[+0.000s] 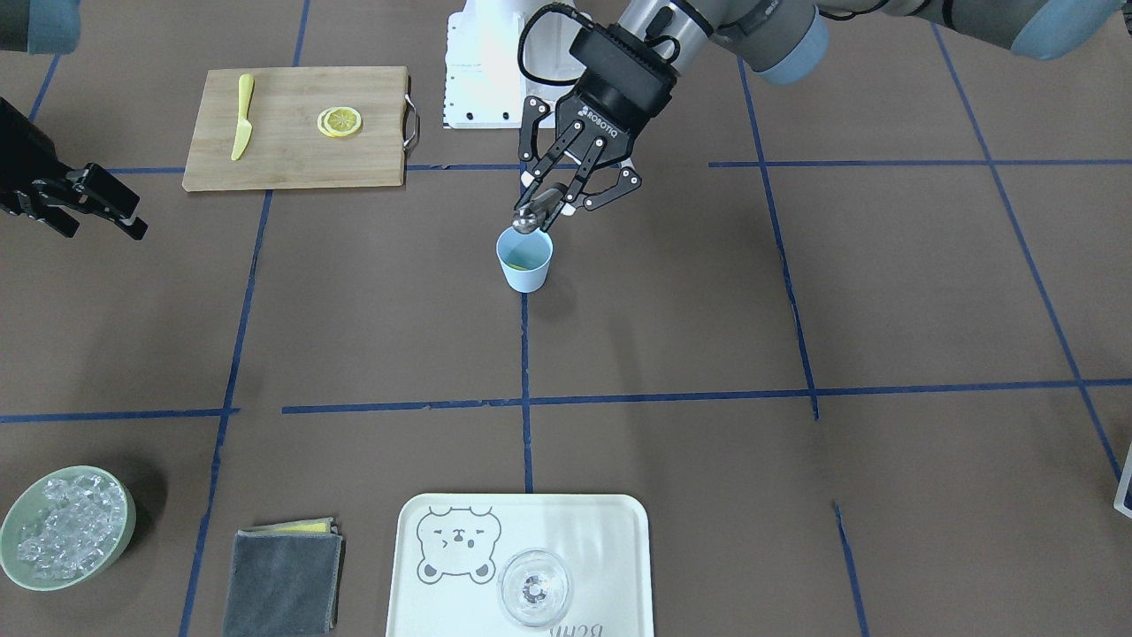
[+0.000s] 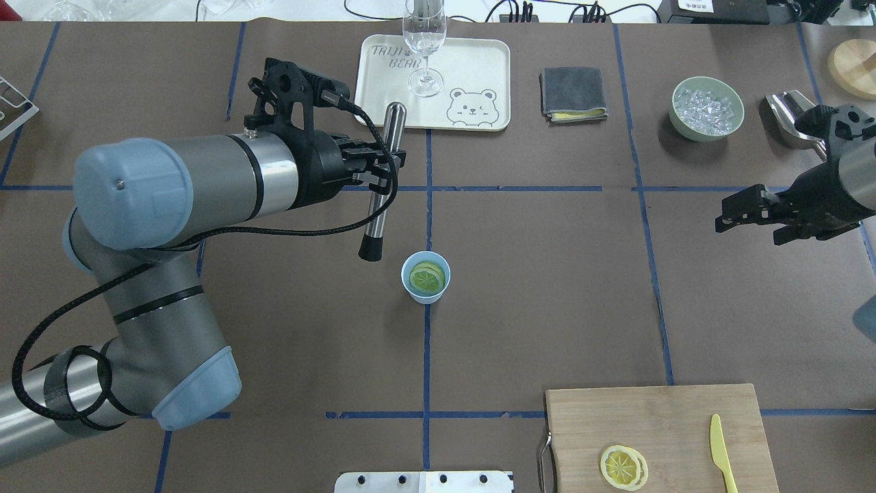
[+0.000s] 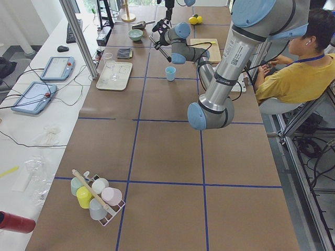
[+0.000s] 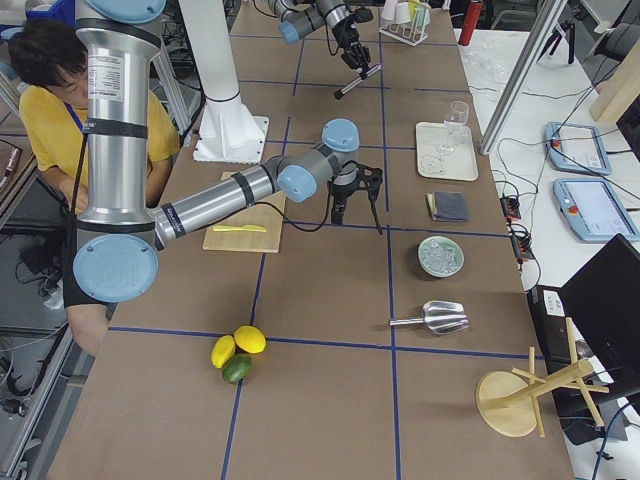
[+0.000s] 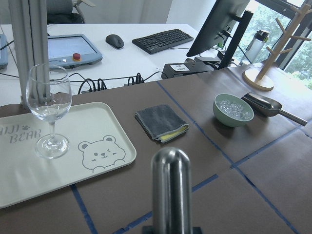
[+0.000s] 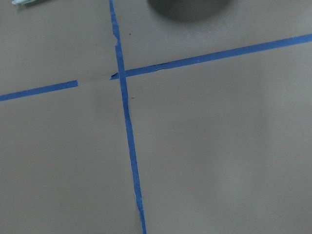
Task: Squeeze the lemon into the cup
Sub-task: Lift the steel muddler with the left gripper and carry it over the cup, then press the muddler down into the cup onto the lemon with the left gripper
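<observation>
The lemon slice (image 2: 428,277) lies flat inside the cup (image 2: 426,299) near the middle of the bench (image 2: 547,308), where it can be pressed. A steel muddler (image 2: 378,219) is clamped by the left tool (image 2: 380,168) and tilted, its black end just beside the cup's mouth, probably to be lowered onto the slice. The right tool (image 2: 749,222), fingers apart and empty, is held well away.

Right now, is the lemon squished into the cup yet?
Not yet. Done: a lemon slice lies inside the cup. In hand: the left pincer grips a metal rod, its black tip beside the cup, not in it. Left: pressing the slice. The right pincer hangs open, off to the side.
</observation>
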`<state>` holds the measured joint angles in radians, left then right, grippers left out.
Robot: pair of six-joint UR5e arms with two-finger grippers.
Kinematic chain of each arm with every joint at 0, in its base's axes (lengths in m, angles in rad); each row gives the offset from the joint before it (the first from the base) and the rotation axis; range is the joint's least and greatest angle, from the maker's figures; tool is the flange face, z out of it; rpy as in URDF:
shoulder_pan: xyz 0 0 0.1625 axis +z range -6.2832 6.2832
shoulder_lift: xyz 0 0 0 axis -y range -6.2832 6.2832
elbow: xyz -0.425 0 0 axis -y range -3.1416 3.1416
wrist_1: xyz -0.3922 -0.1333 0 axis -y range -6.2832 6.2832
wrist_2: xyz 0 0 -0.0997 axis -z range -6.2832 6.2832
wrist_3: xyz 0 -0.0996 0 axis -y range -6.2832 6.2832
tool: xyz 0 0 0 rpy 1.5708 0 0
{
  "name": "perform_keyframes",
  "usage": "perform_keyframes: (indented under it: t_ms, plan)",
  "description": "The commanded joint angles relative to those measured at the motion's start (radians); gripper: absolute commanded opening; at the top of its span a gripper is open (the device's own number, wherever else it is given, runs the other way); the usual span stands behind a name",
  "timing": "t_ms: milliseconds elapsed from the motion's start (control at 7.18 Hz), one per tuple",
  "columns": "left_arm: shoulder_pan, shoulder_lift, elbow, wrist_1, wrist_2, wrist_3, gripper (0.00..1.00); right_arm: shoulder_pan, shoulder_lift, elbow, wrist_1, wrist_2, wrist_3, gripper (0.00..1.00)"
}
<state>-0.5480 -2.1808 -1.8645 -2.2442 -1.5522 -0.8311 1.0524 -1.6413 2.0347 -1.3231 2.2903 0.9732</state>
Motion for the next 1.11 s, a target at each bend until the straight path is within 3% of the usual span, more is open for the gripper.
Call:
perform_keyframes:
  t_ms: [0, 279, 697, 975]
  plan:
    - [0.048, -0.019, 0.045, -0.123, 0.144, 0.006, 0.00, 0.014, -0.017, -0.002, 0.001, 0.009, -0.011, 1.00]
    - [0.259, 0.010, 0.079, -0.256, 0.555, 0.221, 0.00, 0.020, -0.017, -0.002, 0.001, 0.009, -0.016, 1.00]
    - [0.308, 0.064, 0.154, -0.519, 0.728, 0.267, 0.00, 0.021, -0.017, -0.001, 0.001, 0.011, -0.013, 1.00]
    - [0.313, 0.052, 0.197, -0.597, 0.753, 0.267, 0.00, 0.020, -0.017, -0.001, 0.001, 0.011, -0.013, 1.00]
